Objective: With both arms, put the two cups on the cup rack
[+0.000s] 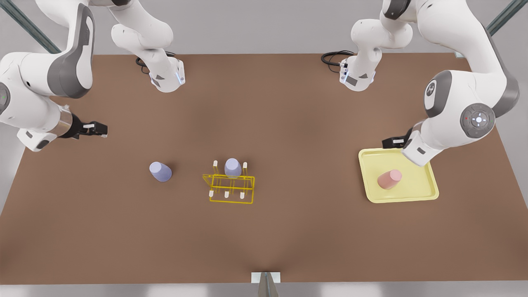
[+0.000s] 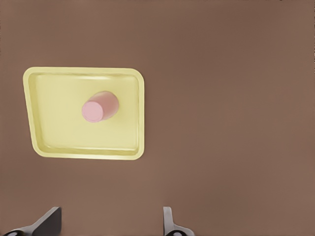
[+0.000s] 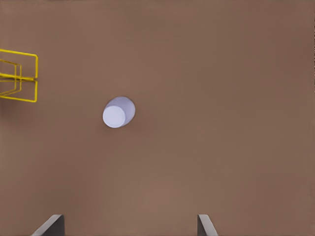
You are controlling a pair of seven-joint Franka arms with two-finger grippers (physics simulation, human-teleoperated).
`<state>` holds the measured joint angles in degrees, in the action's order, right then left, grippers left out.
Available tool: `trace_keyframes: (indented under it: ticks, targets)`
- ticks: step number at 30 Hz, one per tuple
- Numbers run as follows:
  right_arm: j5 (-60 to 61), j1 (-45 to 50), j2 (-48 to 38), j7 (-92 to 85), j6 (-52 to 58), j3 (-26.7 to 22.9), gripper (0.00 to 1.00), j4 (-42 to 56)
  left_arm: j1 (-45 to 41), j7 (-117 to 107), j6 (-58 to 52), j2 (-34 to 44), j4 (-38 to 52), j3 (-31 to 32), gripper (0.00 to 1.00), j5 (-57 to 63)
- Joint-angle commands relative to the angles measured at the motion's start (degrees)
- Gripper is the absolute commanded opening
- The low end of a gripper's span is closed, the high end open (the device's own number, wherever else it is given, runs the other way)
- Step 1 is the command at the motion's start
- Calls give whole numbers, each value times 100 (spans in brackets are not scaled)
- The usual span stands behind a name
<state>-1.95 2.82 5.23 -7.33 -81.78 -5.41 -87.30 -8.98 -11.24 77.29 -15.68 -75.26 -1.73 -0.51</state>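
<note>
We find the pink cup (image 1: pixel 389 179) on the yellow tray (image 1: pixel 429 194), at five o'clock from the left gripper (image 1: pixel 390 142), whose fingers are spread, grasping nothing. The right gripper (image 1: pixel 98 129), likewise released, has a lavender cup (image 1: pixel 160 171) at four o'clock on the table (image 1: pixel 288 239). We count three cups: another lavender cup (image 1: pixel 232 167) sits upside down on the yellow rack (image 1: pixel 229 187).

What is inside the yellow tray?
One pink cup sits upside down in the yellow tray, near its middle. Whatever is under the cup is hidden by it.
</note>
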Motion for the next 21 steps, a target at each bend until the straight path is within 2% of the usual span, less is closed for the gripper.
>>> trace_keyframes:
  ticks: [1, 3, 4, 6, 9, 11, 16, 21]
  targets:
    - [-7, -18, -4, -340, -268, -4, 100, 2, 2, 693, 198, 4, 12, -11, 100, 42]
    - [-34, -18, 4, -357, -268, -4, 100, -15, 2, 711, 207, 4, 3, -29, 100, 42]
    - [-51, 52, 83, -357, -268, 5, 100, 2, 28, 719, 233, -294, 12, -274, 100, -63]
    - [-7, 332, 662, -375, -444, 49, 100, 379, 151, 1501, 1058, -927, -32, -591, 100, -151]
    - [45, 623, 1234, 344, -883, 49, 100, 363, 423, 1554, 2279, -1402, -330, -600, 100, -221]
    - [54, 808, 1314, 1295, -1314, 49, 100, 11, 485, 2091, 3573, -1411, -1262, -600, 100, -380]
    - [283, 852, 1191, 1945, -2992, 49, 100, -1263, 652, 2266, 4276, -1253, -2080, -626, 100, -336]
    - [291, 896, 1006, 2244, -3976, 49, 100, -2106, 652, 2337, 4795, -1007, -2818, -732, 100, -336]
